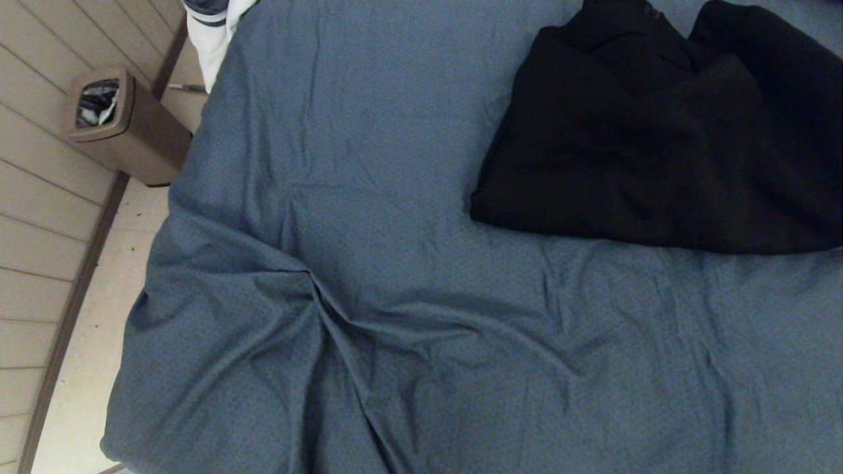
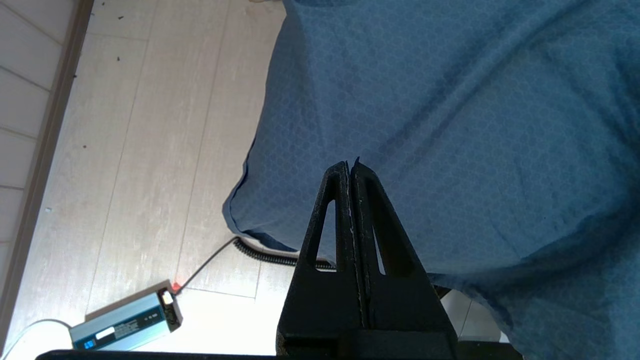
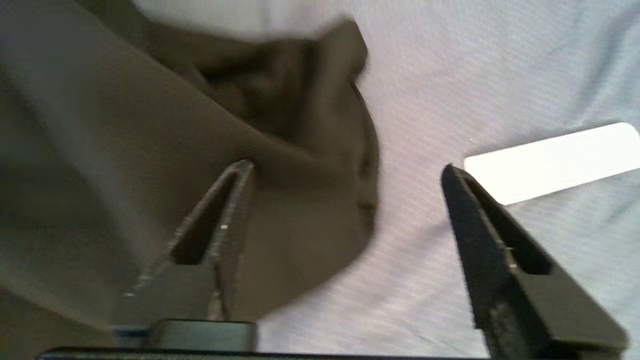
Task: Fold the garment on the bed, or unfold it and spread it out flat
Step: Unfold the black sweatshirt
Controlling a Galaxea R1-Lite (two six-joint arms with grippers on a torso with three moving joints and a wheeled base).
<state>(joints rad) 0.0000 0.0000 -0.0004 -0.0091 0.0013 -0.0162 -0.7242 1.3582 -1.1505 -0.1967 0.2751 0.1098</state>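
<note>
Step in hand looks like a pause between grasps: right gripper (image 3: pixel 345 170) hangs just over a rounded edge of the garment (image 1: pixel 658 131), jaws spread wide, nothing between them, one finger above the dark cloth and the other above bare sheet. Next move, by my reckoning, calls for picking a definite edge or corner and closing on a single layer, not a bunched fold. Left gripper (image 2: pixel 351 167) sits parked off the corner of the bed (image 1: pixel 395 263), fingers pressed together, empty. The garment lies bunched and doubled over on the far right of the bed, lumpy, with overlapping folds; zipper and hood not made out. Small white patch on the sheet beside it, unidentified
</note>
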